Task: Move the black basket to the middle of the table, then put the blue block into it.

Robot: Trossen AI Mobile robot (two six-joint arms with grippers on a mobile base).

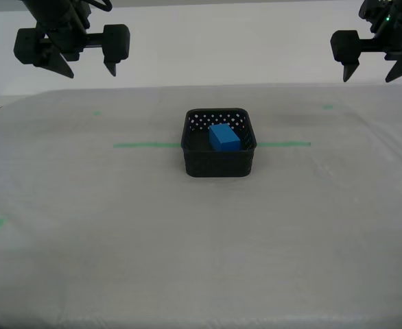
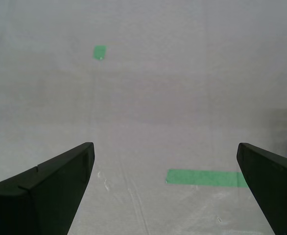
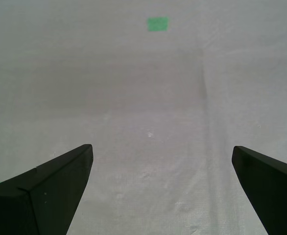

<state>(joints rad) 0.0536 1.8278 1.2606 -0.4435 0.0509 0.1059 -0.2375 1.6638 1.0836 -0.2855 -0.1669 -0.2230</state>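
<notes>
The block [image 1: 224, 137] lies inside the basket [image 1: 219, 163] mid-bench [image 1: 119, 260] (on the green line [image 1: 143, 144]); my first pincer [image 3: 160, 188] and second pincer [image 2: 165, 188] gape wide, empty

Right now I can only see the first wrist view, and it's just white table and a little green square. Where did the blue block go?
Observer: The blue block is lying inside the black basket.
Operator: Where is the basket, then?
Observer: In the exterior view it sits near the middle of the table, with the green tape line running out from both of its sides.
Operator: Is my second pincer holding anything?
Observer: No. The second wrist view shows the second pincer open and empty above the table.
</notes>
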